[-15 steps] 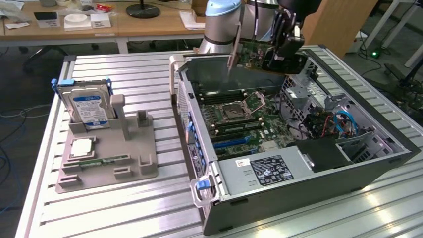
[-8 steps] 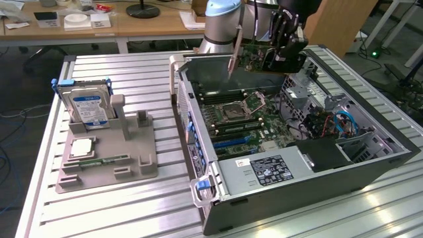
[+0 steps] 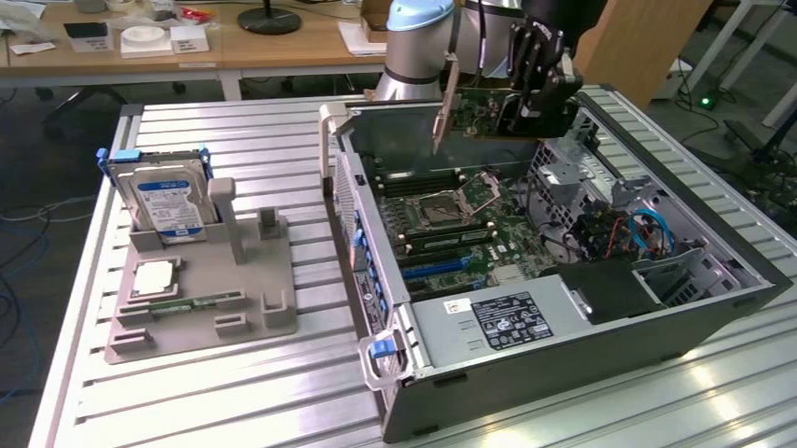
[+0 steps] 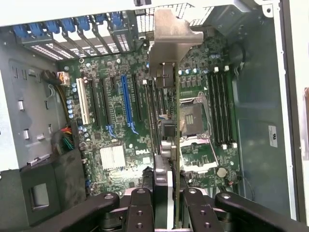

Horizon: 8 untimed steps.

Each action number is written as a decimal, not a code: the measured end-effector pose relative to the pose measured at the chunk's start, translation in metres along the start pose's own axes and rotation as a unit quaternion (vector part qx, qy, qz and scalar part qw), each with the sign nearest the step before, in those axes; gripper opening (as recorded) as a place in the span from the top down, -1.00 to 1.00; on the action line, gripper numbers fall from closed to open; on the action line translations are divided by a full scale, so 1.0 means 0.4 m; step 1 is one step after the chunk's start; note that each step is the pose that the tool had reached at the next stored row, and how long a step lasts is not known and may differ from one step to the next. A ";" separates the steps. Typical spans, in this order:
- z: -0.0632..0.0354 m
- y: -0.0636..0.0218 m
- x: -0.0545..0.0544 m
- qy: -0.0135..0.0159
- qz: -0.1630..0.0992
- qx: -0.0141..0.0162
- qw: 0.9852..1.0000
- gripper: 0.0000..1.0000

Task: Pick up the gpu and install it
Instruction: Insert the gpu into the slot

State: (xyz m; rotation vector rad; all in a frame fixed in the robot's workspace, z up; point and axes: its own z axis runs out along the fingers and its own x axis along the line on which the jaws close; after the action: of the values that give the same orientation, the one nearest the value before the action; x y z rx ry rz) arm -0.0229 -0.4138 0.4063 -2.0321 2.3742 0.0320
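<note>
Jaws are clamped on the gpu (image 4: 166, 53), which hangs above the open case (image 3: 561, 383), over the socket (image 4: 195, 118) rather than over the blue slot (image 4: 127, 104). Judging from this, you'd do best to keep the card plumb and square its lower edge with that slot, since a skewed approach could jam. Its long axis lies parallel to the slots, bracket end toward the case's blue-clipped wall, connector edge facing down into the case.

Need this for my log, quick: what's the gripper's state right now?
Gripper: closed on the gpu, holding it edge-on over the motherboard.
</note>
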 end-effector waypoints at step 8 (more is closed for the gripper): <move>0.002 -0.001 0.009 -0.031 0.000 -0.005 0.999 0.44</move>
State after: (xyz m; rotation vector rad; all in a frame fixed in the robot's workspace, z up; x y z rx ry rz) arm -0.0229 -0.4172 0.4053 -2.0039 2.3416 0.1060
